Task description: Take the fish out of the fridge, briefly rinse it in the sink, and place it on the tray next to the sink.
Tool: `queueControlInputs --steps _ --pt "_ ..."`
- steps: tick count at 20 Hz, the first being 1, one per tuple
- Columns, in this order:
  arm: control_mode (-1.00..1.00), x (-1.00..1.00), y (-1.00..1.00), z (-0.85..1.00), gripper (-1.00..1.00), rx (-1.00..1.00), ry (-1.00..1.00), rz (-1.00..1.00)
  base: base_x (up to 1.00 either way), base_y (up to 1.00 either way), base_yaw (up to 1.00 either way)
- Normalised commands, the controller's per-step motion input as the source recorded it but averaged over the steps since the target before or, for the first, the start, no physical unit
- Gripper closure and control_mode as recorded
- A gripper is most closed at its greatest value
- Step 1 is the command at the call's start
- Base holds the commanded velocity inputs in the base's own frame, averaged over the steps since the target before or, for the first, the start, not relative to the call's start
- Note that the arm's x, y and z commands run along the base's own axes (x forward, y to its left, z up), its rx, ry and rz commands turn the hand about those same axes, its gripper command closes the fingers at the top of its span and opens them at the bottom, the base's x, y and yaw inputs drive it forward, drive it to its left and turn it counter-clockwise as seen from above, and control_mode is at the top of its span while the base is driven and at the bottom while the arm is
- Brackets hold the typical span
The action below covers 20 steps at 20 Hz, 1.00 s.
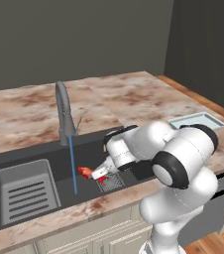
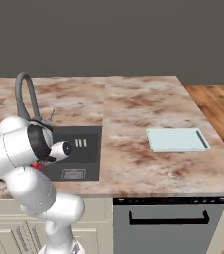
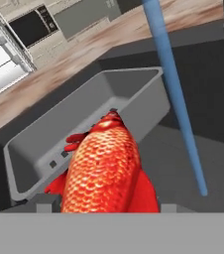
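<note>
At the far left of the sink [image 1: 44, 156], a grey slotted basket [image 1: 25, 193] is seated in the dark basin. To its right, a thin blue stream of water [image 1: 73, 166] is seen falling from the arched grey tap [image 1: 63, 111] to the basin floor. Just right of the stream, the fish [image 1: 85, 172] is held low over the basin, above and beside the square drain grate [image 1: 111, 182], with its red-orange body projecting leftward from the tool [image 1: 98, 173]. The tool is judged to be clamped on the fish, since the fish is carried clear of the basin floor; the finger tips themselves show on either side of the fish in the hand view, but the exact hold cannot be made out. In the hand view the fish [image 3: 106, 171] is seen close up, scaled and glossy, near the stream [image 3: 176, 94] but apart from it, so the rinse is judged not yet made.

Further right, across the brown marbled counter [image 1: 134, 94], the pale blue-grey tray [image 1: 198, 120] lies flat, well apart from the sink.

The fish is expected to be light and fairly stiff, but slippery once wetted. A hold across the thick middle of the body is judged safest, as the pointed head would offer little surface and could slide out. A slip over the basin would be harmless; one over the counter edge on the way to the tray [image 2: 177, 139] would not.
</note>
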Motion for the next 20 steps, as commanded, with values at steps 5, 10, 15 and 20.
queueControlInputs --steps 5,10,15,20 --pt "-1.0 0.05 0.01 -0.21 1.0 0.0 0.0 0.0 0.0 0.0 0.0" --pt "-1.0 0.13 -0.05 -0.09 1.0 0.06 0.0 0.0 0.0 0.0 0.0" --pt "-1.0 0.37 0.0 -0.1 1.0 0.0 0.0 0.0 0.0 0.0 0.0" --pt "-1.0 0.26 0.05 -0.08 1.0 0.0 0.0 0.0 0.0 0.0 0.0"
